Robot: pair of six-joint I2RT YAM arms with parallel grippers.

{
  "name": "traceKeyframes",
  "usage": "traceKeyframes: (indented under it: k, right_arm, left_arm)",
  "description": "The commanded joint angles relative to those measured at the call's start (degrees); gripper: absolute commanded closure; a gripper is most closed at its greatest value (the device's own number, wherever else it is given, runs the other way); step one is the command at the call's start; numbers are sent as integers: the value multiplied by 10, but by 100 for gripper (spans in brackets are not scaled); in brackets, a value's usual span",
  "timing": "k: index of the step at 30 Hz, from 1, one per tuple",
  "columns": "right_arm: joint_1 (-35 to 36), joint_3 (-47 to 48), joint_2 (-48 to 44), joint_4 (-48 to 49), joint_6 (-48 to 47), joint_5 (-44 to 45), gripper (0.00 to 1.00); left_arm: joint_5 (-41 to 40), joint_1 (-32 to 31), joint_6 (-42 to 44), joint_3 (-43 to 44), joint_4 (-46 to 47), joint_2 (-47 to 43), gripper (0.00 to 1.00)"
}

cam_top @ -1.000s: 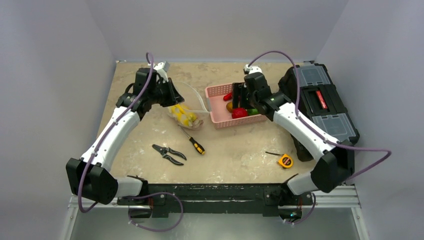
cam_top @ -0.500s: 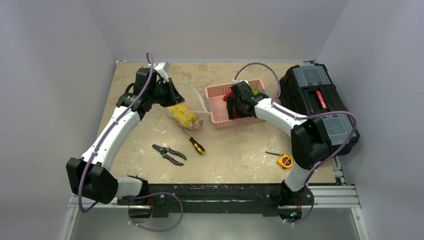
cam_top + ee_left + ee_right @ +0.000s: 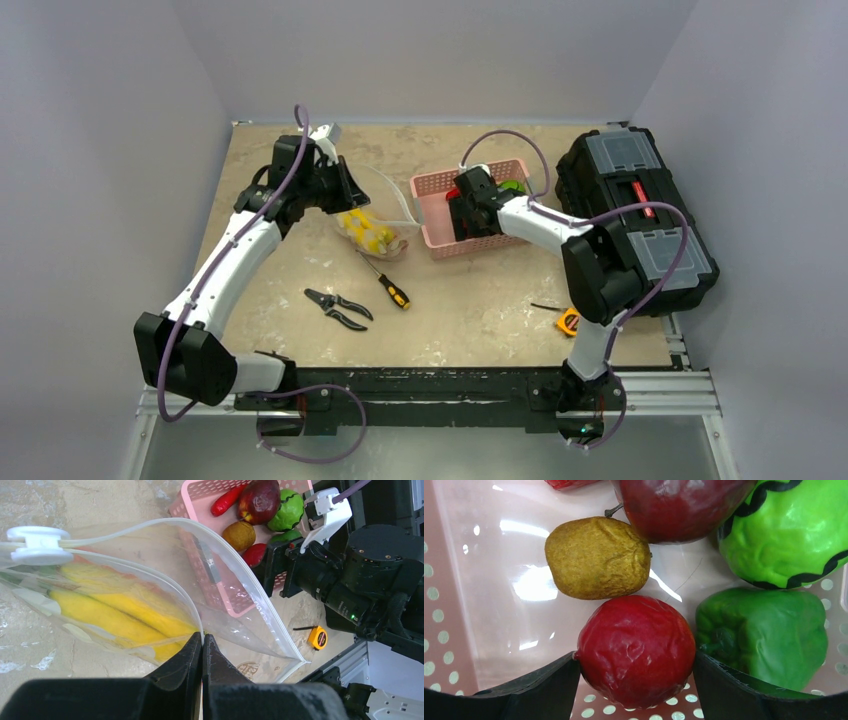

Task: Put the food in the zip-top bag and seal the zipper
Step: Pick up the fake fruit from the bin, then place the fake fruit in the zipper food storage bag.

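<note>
The clear zip-top bag [image 3: 235, 605] lies left of the pink basket [image 3: 435, 240] with its mouth held open toward it. Yellow food [image 3: 115, 615] is inside the bag [image 3: 380, 195]. My left gripper [image 3: 202, 637] is shut on the whitish zipper strip [image 3: 192, 610] of the mouth's near edge; in the top view it [image 3: 350, 195] sits at the bag's left. A white slider [image 3: 37, 545] sits on the strip. My right gripper [image 3: 636, 665] is down in the basket [image 3: 454, 630], its jaws pressed against both sides of a round red fruit [image 3: 636, 650].
In the basket: a brownish-yellow fruit [image 3: 596, 557], a dark red apple [image 3: 679, 505], a light green piece [image 3: 789, 530], a green pepper [image 3: 764, 635], a red chili [image 3: 227, 500]. On the table: screwdriver [image 3: 385, 280], pliers [image 3: 337, 308], tape measure [image 3: 570, 322]. Black toolbox [image 3: 640, 210] at right.
My right arm has folded in and moved left and down into the basket, its jaws coming round the red fruit. My left arm and the bag have stayed put.
</note>
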Motion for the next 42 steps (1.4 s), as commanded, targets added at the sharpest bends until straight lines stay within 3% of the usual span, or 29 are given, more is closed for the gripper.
traceKeyframes:
  k: [1, 5, 13, 19, 31, 42]
  right_arm:
    - [1, 18, 7, 14, -4, 34, 24]
    - [2, 18, 7, 14, -2, 47, 33]
    - [6, 23, -45, 4, -3, 43, 64]
    - [12, 34, -119, 7, 1, -4, 77]
    - [32, 81, -229, 98, 82, -243, 78]
    - [103, 151, -165, 170, 131, -329, 71]
  left_arm:
    - [16, 3, -7, 25, 11, 0, 100]
    - [19, 3, -7, 25, 12, 2, 100]
    - [33, 3, -8, 26, 15, 4, 100]
    - [45, 3, -10, 26, 19, 4, 100]
    - [49, 3, -10, 22, 26, -10, 100]
    - [49, 3, -4, 15, 32, -32, 100]
